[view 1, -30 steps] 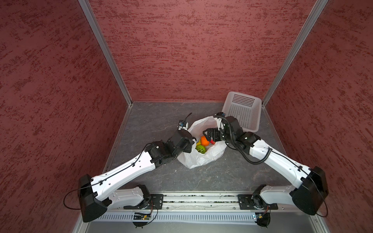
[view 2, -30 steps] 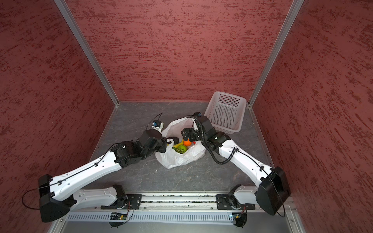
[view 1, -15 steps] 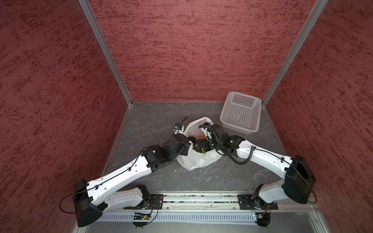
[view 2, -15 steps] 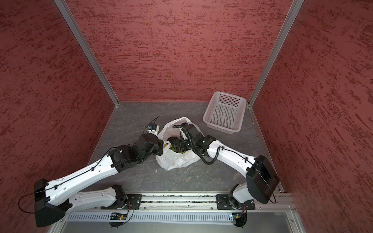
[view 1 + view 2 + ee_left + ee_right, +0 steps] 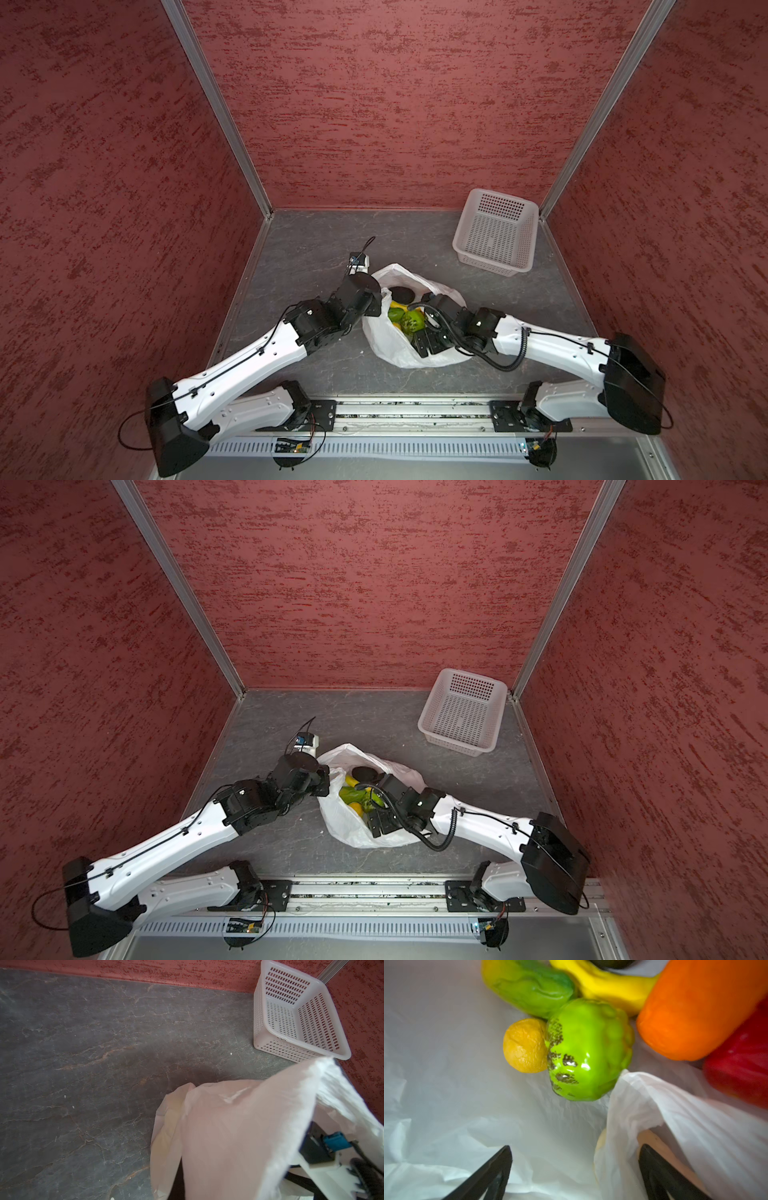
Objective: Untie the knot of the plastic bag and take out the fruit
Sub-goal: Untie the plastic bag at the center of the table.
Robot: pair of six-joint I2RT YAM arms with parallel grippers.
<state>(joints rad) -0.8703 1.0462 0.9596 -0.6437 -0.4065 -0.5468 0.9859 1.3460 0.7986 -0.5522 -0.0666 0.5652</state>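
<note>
Red textured walls (image 5: pixel 374 104), grey floor (image 5: pixel 311 249).
Aluminium corner posts (image 5: pixel 220 112) are seen; the floor is veined like stone.

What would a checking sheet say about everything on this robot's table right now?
Surface: grey stone-look tabletop, flat.
Job's things: plastic bag lies with its mouth open; fruit inside: bumpy green one, lemon, banana, orange piece, red piece, black piece. White basket in the far right corner, empty.
Clutter: a few tiny white specks.
Grippers: left gripper shut, seemingly pinching the bag's rim; right gripper open inside the bag, holding nothing.
Cables: black cable loops off the right arm.
Surroundings: red textured walls; metal rail in front.
</note>
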